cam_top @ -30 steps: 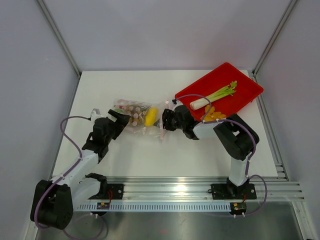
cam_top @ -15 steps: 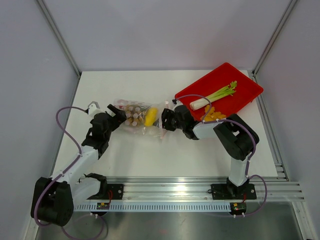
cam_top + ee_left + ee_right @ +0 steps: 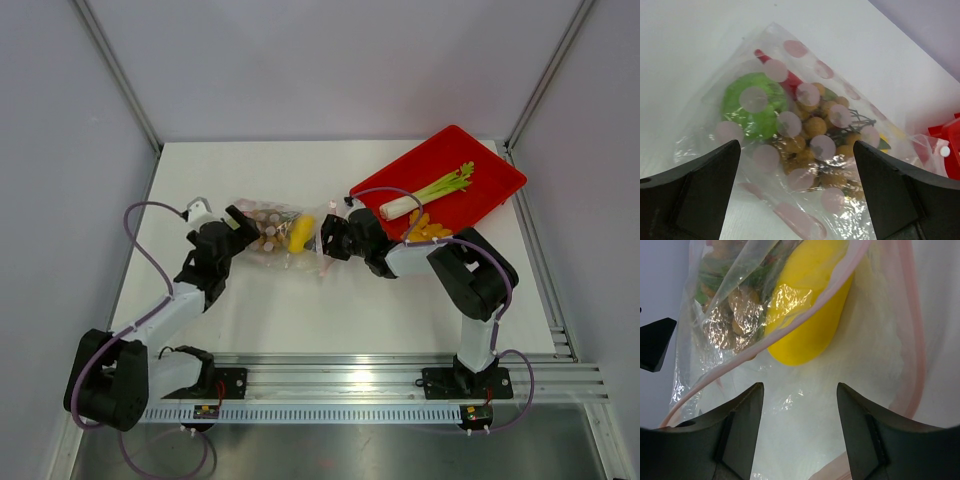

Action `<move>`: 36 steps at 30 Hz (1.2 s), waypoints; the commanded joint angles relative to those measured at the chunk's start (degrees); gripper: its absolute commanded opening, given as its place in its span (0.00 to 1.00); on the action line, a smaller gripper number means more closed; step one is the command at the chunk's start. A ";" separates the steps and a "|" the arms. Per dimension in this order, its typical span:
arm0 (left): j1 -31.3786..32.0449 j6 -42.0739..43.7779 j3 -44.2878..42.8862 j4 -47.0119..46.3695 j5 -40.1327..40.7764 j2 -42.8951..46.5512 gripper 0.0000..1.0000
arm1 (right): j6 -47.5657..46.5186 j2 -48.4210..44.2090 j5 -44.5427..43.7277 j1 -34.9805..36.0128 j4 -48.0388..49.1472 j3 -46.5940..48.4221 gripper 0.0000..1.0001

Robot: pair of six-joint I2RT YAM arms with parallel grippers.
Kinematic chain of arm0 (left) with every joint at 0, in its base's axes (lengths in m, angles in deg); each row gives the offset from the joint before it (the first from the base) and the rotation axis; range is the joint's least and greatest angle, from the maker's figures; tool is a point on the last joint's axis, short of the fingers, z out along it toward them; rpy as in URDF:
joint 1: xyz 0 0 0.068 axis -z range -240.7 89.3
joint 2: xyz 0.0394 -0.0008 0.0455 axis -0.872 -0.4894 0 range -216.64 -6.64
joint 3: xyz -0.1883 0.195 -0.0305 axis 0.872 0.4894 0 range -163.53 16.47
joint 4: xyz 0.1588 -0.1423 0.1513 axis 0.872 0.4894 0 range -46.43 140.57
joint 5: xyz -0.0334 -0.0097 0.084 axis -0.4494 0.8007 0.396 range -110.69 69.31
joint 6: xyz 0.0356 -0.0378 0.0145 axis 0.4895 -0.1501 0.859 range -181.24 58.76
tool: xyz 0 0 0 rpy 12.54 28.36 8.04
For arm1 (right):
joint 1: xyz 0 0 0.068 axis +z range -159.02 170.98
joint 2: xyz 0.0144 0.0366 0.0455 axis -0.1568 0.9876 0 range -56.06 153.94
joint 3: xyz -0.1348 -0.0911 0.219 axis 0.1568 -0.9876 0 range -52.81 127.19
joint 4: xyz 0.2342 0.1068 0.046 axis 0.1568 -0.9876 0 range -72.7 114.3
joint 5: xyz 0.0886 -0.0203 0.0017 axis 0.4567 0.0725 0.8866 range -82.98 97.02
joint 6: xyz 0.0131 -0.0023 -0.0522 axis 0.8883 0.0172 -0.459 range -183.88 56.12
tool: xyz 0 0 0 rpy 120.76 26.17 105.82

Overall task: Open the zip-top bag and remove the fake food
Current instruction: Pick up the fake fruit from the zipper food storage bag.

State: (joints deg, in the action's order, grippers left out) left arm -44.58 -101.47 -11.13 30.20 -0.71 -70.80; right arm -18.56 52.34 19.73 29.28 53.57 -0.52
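The zip-top bag (image 3: 280, 237) lies on the white table between my two grippers. In the left wrist view, the bag (image 3: 805, 125) holds a green round fruit (image 3: 752, 107) and several small tan balls (image 3: 815, 137). My left gripper (image 3: 796, 150) is open, its fingers on either side of the bag's left end. My right gripper (image 3: 800, 390) is open at the bag's mouth, over clear plastic (image 3: 805, 415). Its pink zip strip (image 3: 912, 340) arcs around a yellow piece (image 3: 810, 315) just ahead. A celery stalk (image 3: 432, 190) and yellow-orange pieces (image 3: 425, 228) lie on the tray.
The red rectangular tray (image 3: 490, 185) stands at the back right, just behind my right arm. Metal frame posts and grey walls bound the table at the left, back and right. A rail runs along the near edge.
My left gripper has moved toward the back at the bag's left end. My right gripper has stayed at the bag's mouth.
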 commanded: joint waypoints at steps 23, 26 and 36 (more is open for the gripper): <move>3.92 4.10 -16.96 0.00 -3.28 -18.98 0.98 | 3.99 4.27 -2.60 0.54 5.70 4.74 0.77; 3.92 4.81 -19.85 3.86 -4.34 -21.17 0.98 | 3.46 5.33 -1.90 0.54 4.48 6.32 0.81; 3.04 4.72 -23.03 7.21 -10.93 -26.10 0.97 | 3.37 7.17 -0.50 0.54 4.12 8.17 0.83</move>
State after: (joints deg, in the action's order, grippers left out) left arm -41.08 -97.38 -31.65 37.26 -7.50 -95.71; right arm -14.61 58.46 18.29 29.28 56.00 5.16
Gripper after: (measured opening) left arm 0.973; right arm 0.830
